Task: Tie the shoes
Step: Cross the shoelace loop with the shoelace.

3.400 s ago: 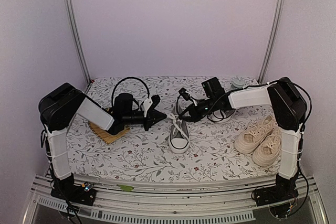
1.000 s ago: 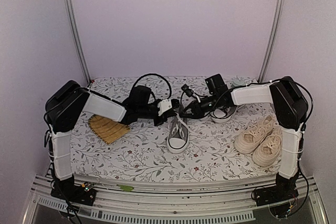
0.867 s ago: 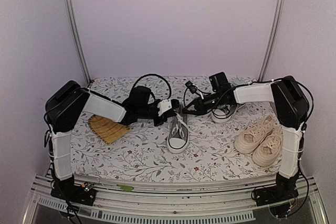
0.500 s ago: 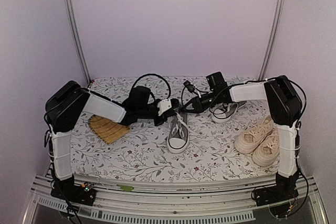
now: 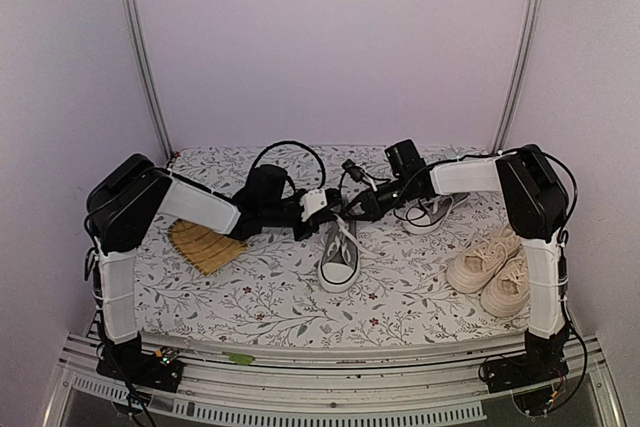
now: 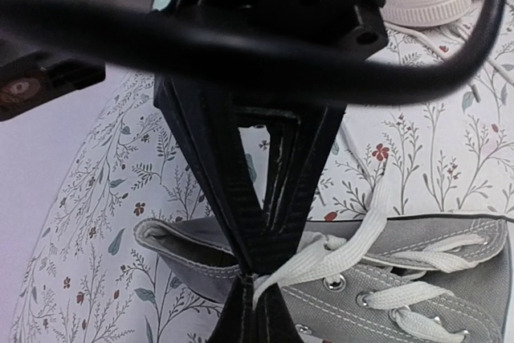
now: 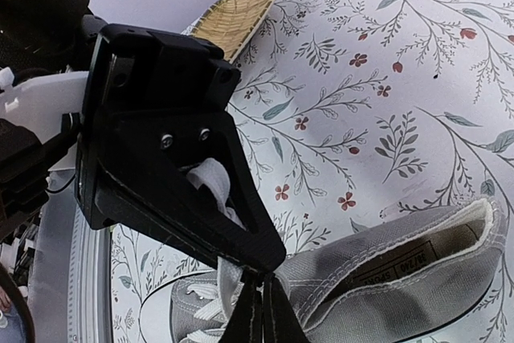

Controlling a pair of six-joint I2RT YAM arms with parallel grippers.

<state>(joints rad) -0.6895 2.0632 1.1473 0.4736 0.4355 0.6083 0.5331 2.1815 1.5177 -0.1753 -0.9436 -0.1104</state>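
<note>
A table [image 5: 260,297] covered in a floral cloth fills the scene. Two black-and-white arms reach in from its near corners, the left arm [image 5: 195,209] and the right arm [image 5: 470,177], and they bend inward so that their pincers meet tip to tip near the middle.

A cream pair [image 5: 495,265] of lace-up sneakers lies well off to the right of the right pincer. It is nearer the arm bases, and the two shoes sit side by side and touching.

A grey sneaker [image 5: 340,255] with a white toe cap sits directly under the meeting pincers. Its open collar is below their tips and its toe points toward the bases. A second grey sneaker [image 5: 428,213] lies just beside the right pincer's wrist, on its right, and is partly hidden by the arm.

A woven yellow mat [image 5: 205,242] lies well to the left of the left pincer, beside the left forearm.

A white lace [image 6: 357,238] rises from the eyelets of the middle sneaker.

The left gripper [image 6: 249,280] is clamped on that strand, which comes out between its closed tips. The right gripper [image 7: 259,280] has its fingers pressed together as well. It touches the left pincer's tips, and the lace runs down into its pinch just above the sneaker's collar.
</note>
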